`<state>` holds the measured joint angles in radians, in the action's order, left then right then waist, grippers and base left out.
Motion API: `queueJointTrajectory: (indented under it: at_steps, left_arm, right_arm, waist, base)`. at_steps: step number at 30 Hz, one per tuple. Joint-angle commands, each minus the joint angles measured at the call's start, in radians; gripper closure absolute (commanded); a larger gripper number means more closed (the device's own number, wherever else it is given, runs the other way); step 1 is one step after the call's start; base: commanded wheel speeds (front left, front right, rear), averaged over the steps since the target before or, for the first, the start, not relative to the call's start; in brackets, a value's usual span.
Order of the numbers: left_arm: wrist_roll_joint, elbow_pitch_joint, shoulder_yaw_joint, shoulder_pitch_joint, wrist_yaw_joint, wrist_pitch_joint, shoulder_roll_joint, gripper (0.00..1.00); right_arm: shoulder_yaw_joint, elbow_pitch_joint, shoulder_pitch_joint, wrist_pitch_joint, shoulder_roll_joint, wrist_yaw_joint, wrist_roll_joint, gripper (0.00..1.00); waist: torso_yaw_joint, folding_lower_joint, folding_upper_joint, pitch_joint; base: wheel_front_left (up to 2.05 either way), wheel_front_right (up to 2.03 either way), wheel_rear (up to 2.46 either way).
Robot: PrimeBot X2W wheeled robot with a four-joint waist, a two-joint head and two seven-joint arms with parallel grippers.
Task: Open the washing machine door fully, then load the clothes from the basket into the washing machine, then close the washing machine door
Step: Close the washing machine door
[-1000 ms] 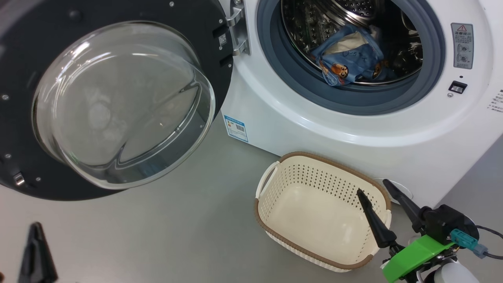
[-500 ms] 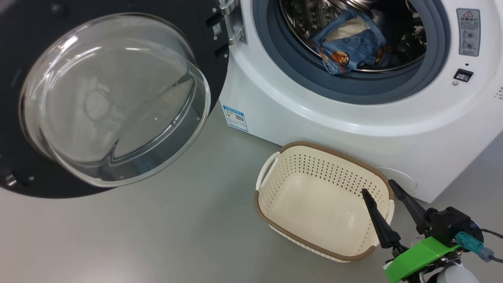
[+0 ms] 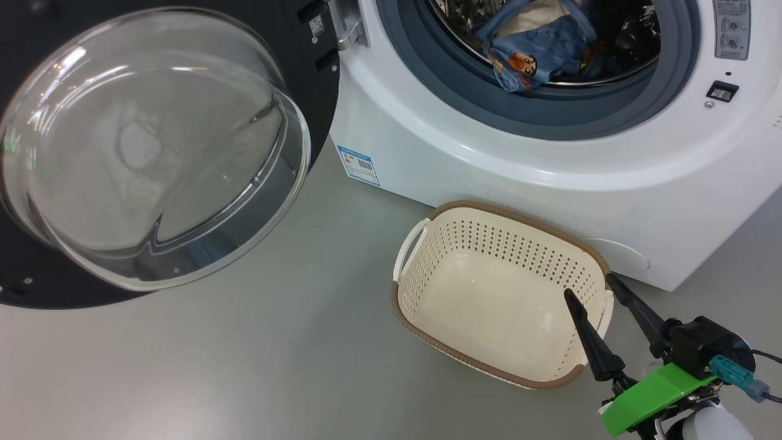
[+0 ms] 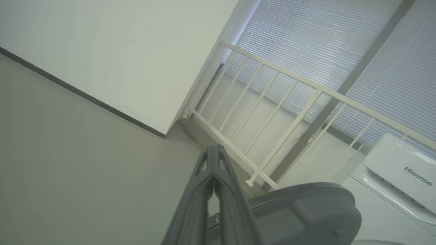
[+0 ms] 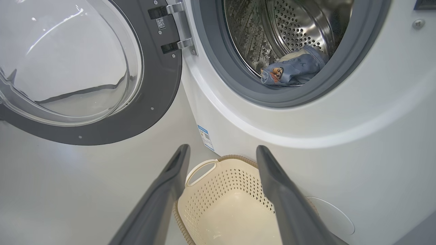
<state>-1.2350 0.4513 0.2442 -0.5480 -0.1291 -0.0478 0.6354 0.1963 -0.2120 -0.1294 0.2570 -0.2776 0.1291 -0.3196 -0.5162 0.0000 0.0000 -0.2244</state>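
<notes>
R gripper: fingers spread wide, gripping nothing, tips over the right end of the basket. Basket stands on floor just in front of washing machine. L gripper: fingers pressed together, nothing betw. them, pointing twd. a white railing. Clothes lie in steel drum; washing machine door stands wide open at left

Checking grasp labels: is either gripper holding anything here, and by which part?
Nothing is held: the right gripper stands open and empty, the left gripper is shut on nothing.
</notes>
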Motion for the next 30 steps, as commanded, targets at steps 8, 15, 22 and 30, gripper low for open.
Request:
queueJointTrajectory:
  at_steps: [8,15,22,30]
  left_arm:
    - [-0.172,0.136,-0.038,-0.112,-0.001,0.235,0.157,1.00]
    - [-0.256,0.238,-0.056,-0.165,-0.001,0.368,0.177,1.00]
    - [-0.290,0.285,-0.067,-0.185,-0.001,0.436,0.181,1.00]
    - [-0.303,0.303,-0.085,-0.179,-0.002,0.484,0.169,1.00]
  right_arm:
    - [0.035,0.025,-0.037,0.005,-0.029,0.002,-0.004,0.00]
    - [0.052,0.029,-0.059,0.005,-0.048,0.002,0.000,0.00]
    - [0.064,0.034,-0.074,0.005,-0.061,0.002,0.001,0.00]
    - [0.061,0.033,-0.076,0.005,-0.061,0.002,0.002,0.00]
  waist:
    - [0.002,0.0000,0.0000,-0.050]
    - [0.016,0.0000,0.0000,-0.094]
    - [0.026,0.0000,0.0000,-0.122]
    - [0.028,0.0000,0.0000,-0.126]
  base:
    - [0.00,0.00,0.00]
    - [0.00,0.00,0.00]
    - [0.00,0.00,0.00]
    - [0.00,0.00,0.00]
